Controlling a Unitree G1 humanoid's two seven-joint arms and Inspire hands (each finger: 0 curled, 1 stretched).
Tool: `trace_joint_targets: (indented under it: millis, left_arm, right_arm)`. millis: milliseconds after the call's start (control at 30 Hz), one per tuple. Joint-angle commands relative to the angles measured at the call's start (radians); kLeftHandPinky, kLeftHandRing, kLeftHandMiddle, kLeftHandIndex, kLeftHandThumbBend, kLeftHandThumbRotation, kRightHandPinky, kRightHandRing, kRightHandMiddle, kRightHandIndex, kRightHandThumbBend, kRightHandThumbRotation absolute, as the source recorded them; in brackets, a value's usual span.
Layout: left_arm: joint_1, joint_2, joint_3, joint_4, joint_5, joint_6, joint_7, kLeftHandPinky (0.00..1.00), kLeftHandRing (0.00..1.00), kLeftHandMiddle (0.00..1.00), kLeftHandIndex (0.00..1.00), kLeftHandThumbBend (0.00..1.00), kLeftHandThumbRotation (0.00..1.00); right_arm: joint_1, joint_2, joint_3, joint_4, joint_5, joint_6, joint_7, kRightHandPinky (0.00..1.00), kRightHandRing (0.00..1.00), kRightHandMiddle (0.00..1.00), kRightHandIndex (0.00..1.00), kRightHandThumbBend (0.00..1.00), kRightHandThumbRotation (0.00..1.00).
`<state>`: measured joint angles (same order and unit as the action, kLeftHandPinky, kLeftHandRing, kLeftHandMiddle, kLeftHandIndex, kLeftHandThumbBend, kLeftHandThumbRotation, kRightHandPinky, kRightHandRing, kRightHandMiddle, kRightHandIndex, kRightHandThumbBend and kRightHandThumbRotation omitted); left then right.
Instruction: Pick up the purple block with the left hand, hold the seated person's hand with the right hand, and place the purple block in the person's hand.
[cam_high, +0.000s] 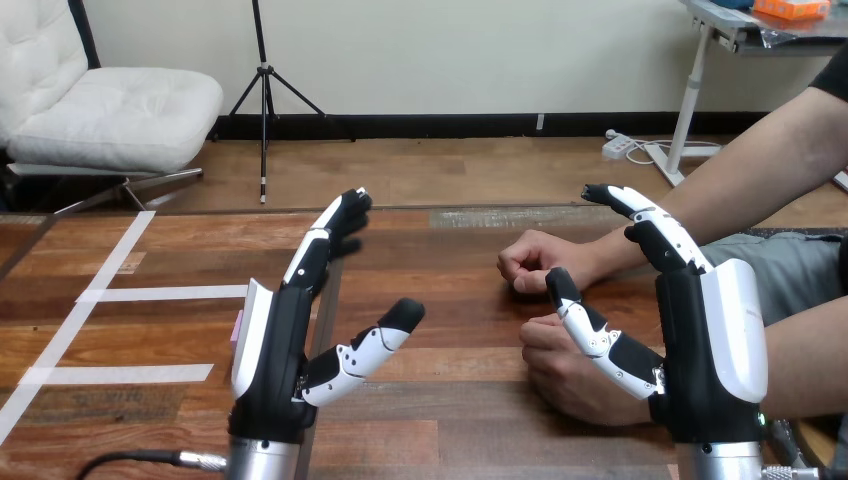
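My left hand (275, 350) is raised over the table's left-middle, edge-on, with straight fingers and the thumb spread to the right; it is open and holds nothing. A thin sliver of the purple block (238, 326) peeks out on the table just behind its left edge; the rest is hidden. My right hand (705, 340) stands upright at the right, open, thumb pointing left. The person's far hand (540, 262) rests loosely closed on the table. The person's near hand (570, 375) lies just behind my right thumb; I cannot tell whether they touch.
White tape strips (165, 293) run across the left part of the wooden table (440, 400). The person's forearms (740, 180) reach in from the right edge.
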<state>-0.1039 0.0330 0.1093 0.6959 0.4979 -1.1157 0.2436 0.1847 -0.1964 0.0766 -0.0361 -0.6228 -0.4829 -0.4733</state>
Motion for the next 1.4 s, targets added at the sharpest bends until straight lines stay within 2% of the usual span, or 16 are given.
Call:
trace_joint_targets:
  millis: [0, 267, 400, 767, 1267, 1367]
  left_arm:
    - [-0.033, 0.107, 0.038, -0.183, 0.249, 0.091, 0.212, 0.87, 0.9, 0.92, 0.91, 0.66, 0.65]
    - [-0.03, 0.168, 0.004, -0.232, 0.338, 0.197, 0.29, 0.88, 0.93, 0.95, 0.93, 0.65, 0.69]
    - [-0.024, 0.204, -0.014, -0.262, 0.352, 0.254, 0.281, 0.89, 0.95, 0.96, 0.93, 0.67, 0.71]
    - [-0.025, 0.298, -0.07, -0.302, 0.362, 0.353, 0.274, 0.98, 0.99, 0.99, 0.96, 0.7, 0.76]
    - [-0.032, 0.388, -0.119, -0.34, 0.393, 0.495, 0.272, 1.0, 1.0, 1.0, 1.0, 0.73, 0.83]
    - [-0.035, 0.408, -0.128, -0.344, 0.394, 0.528, 0.255, 1.0, 1.0, 1.0, 1.0, 0.74, 0.85]
  right_arm:
    - [-0.041, 0.009, -0.008, -0.036, 0.011, -0.007, -0.003, 0.74, 0.82, 0.83, 0.79, 0.44, 0.39]
    - [-0.041, 0.009, -0.005, -0.03, 0.012, -0.013, -0.005, 0.75, 0.82, 0.83, 0.79, 0.44, 0.38]
    - [-0.04, 0.01, -0.005, -0.027, 0.013, -0.014, -0.006, 0.75, 0.82, 0.83, 0.78, 0.44, 0.37]
    - [-0.039, 0.009, -0.006, -0.024, 0.012, -0.015, -0.007, 0.75, 0.82, 0.83, 0.79, 0.44, 0.36]
    - [-0.038, 0.005, -0.007, -0.025, 0.006, -0.005, -0.003, 0.75, 0.82, 0.83, 0.79, 0.43, 0.36]
    - [-0.038, 0.005, -0.007, -0.025, 0.004, -0.002, -0.001, 0.76, 0.83, 0.83, 0.79, 0.43, 0.36]
